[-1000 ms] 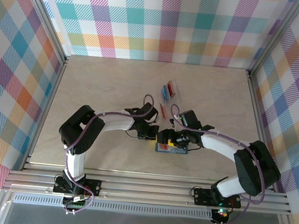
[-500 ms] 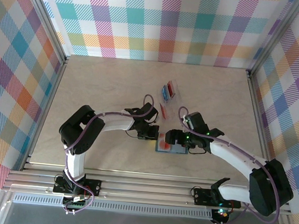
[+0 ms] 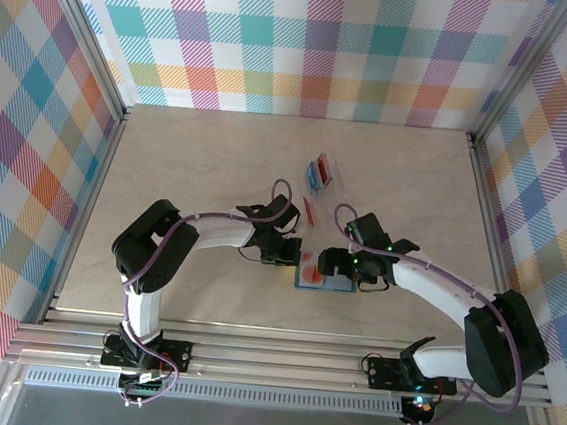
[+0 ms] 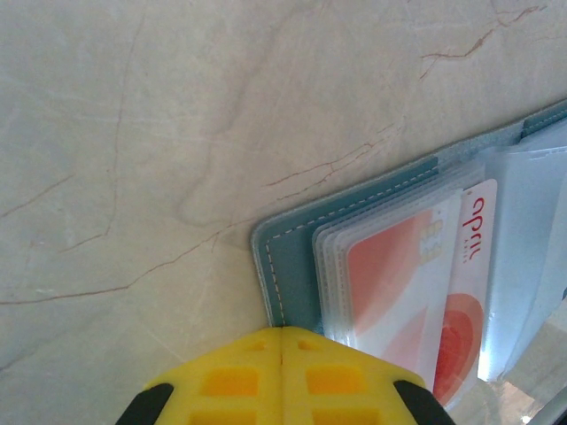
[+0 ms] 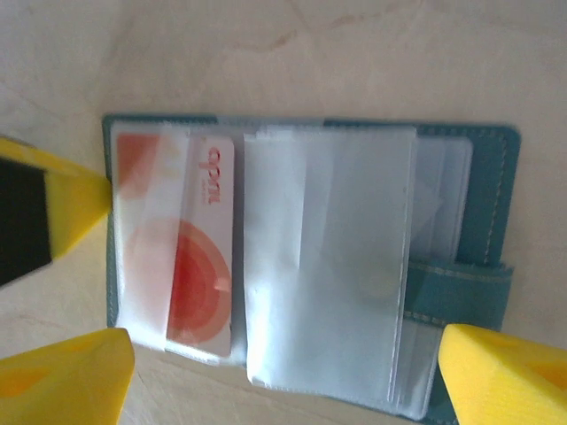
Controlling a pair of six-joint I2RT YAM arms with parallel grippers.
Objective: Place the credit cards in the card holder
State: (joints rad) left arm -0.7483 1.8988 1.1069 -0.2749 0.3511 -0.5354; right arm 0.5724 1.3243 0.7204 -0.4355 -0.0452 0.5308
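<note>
Top view: the teal card holder (image 3: 342, 284) lay open on the table (image 3: 188, 163), near the arms' bases, btwn the two grippers. L gripper (image 3: 287, 258) sat at the edge on its own arm's side. R gripper (image 3: 335, 264) hung over the holder. A red card (image 3: 310, 272) showed inside it. Farther back, well apart, a loose red card (image 3: 310, 211) lay on the table. Beyond that, a clear case (image 3: 319, 173) held blue and red cards.

L wrist view: L gripper (image 4: 282, 354) had its yellow tips shut together, holding nothing, partway along a short side of the card holder (image 4: 283, 266). Whether it touched couldn't be told. The red card (image 4: 465, 301) sat partway in a clear sleeve (image 4: 390, 266), w/ one long strip uncovered.

R wrist view: R gripper (image 5: 288, 381) had its fingers spread wide and empty, either side of the open card holder (image 5: 483, 204). The red card (image 5: 208, 292) was approx half under the sleeve (image 5: 151, 230), w/ L gripper (image 5: 62, 208) beside that edge.

Progress, as a judgement: one card was in, though prob. not fully seated. The loose red card and those in the clear case were yet to go in, so most of the job was left.
</note>
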